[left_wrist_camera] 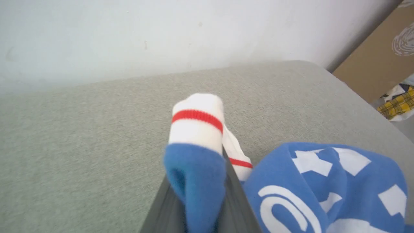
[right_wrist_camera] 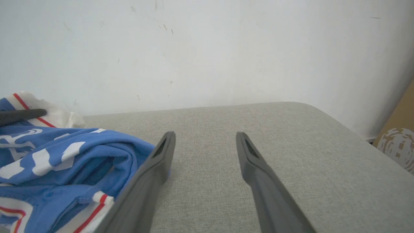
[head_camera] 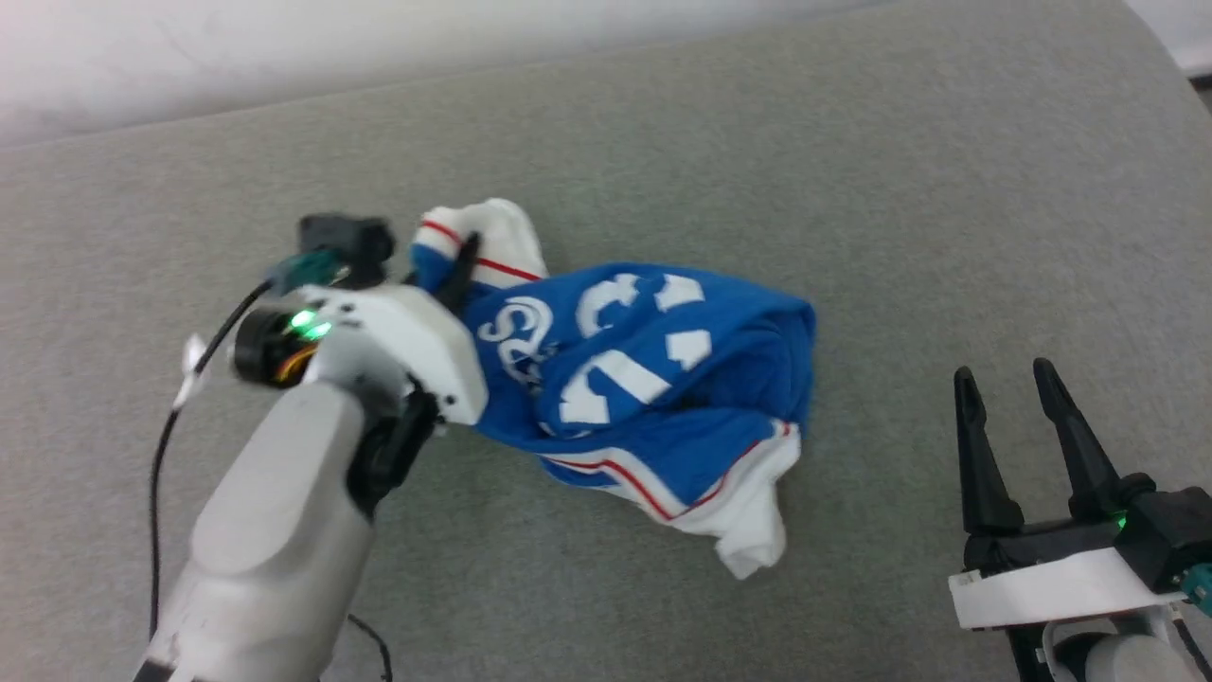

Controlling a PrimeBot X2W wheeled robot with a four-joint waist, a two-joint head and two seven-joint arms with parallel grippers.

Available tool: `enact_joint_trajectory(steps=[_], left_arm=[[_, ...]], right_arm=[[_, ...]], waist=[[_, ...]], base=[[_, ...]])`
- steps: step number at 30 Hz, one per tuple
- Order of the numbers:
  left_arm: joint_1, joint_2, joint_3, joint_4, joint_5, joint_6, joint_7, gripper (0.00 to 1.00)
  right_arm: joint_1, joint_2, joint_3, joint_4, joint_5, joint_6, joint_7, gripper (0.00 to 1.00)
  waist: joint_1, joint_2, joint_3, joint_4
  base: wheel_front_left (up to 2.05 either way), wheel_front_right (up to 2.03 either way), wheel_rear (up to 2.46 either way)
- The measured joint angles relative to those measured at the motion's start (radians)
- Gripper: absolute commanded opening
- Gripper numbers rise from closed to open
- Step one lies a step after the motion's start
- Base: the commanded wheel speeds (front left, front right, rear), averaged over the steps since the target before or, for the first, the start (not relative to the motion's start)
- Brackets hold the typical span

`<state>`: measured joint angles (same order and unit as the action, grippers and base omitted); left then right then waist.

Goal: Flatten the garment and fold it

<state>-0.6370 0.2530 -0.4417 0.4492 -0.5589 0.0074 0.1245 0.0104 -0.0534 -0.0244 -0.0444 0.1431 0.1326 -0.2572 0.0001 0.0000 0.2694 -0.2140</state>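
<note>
Crumpled garment (head_camera: pixel 625 379) on a grey woven upholstered surface (head_camera: pixel 852 170), head view. The bundle's long axis runs from a white, red-striped sleeve (left_wrist_camera: pixel 197 123) at the far left down to a second white sleeve near the right. The left gripper (head_camera: pixel 456 277) is at the far-left end; the left wrist view shows its dark fingers (left_wrist_camera: pixel 237 207) pressed together on a fold of blue fabric just below that sleeve. The right gripper (head_camera: pixel 1004 372) is held above the surface to the right of the bundle with its fingers wide apart and nothing between them. From it the garment lies to the left, just beside its left finger in the right wrist view. It is judged the nearer arm for taking the free near-right end. Behind the surface stands a white wall (right_wrist_camera: pixel 207 48); a cardboard box (left_wrist_camera: pixel 372 58) and a yellow plaid cloth (left_wrist_camera: pixel 396 105) lie beyond the right edge.
</note>
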Motion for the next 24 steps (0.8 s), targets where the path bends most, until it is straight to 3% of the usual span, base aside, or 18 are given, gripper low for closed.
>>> enact_joint_trajectory(steps=[6, 10, 11, 12, 17, 21, 24], left_arm=[[0.200, 0.031, 0.148, -0.135, -0.049, 0.140, -0.157, 0.00], [0.354, 0.036, 0.231, -0.170, -0.084, 0.235, -0.208, 0.00], [0.392, 0.035, 0.242, -0.171, -0.089, 0.247, -0.216, 0.72], [0.426, 0.033, 0.247, -0.169, -0.093, 0.259, -0.225, 1.00], [0.488, 0.017, 0.228, -0.188, -0.067, 0.261, -0.314, 1.00], [0.481, 0.027, 0.200, -0.255, 0.050, 0.209, -0.377, 1.00], [0.482, 0.037, 0.187, -0.360, 0.204, 0.170, -0.382, 1.00]], right_arm=[[0.023, 0.000, 0.002, 0.003, -0.021, 0.000, 0.000, 1.00], [0.030, 0.001, 0.022, 0.008, -0.023, 0.000, 0.000, 1.00], [0.032, 0.001, 0.025, 0.011, -0.023, 0.000, 0.000, 1.00], [0.034, 0.001, 0.025, 0.013, -0.023, 0.000, 0.000, 1.00], [0.040, 0.001, 0.029, 0.023, -0.029, 0.000, 0.000, 1.00], [0.042, 0.001, 0.018, 0.023, -0.040, 0.000, 0.000, 1.00], [0.037, -0.007, 0.025, 0.032, -0.042, 0.000, 0.013, 1.00]], waist=[[-0.0001, 0.0000, -0.050, 0.087], [-0.0002, 0.0000, -0.087, 0.145], [-0.0002, 0.0000, -0.096, 0.157], [-0.0003, 0.0000, -0.105, 0.169], [-0.0003, 0.0000, -0.140, 0.222], [-0.0002, 0.0000, -0.161, 0.260], [-0.0003, 0.0000, -0.173, 0.291]], base=[[0.00, 0.00, 0.00], [0.00, 0.00, 0.00], [0.00, 0.00, 0.00], [0.00, 0.00, 0.00], [0.00, 0.00, 0.00], [0.00, 0.00, 0.00], [0.00, 0.00, 0.00]])
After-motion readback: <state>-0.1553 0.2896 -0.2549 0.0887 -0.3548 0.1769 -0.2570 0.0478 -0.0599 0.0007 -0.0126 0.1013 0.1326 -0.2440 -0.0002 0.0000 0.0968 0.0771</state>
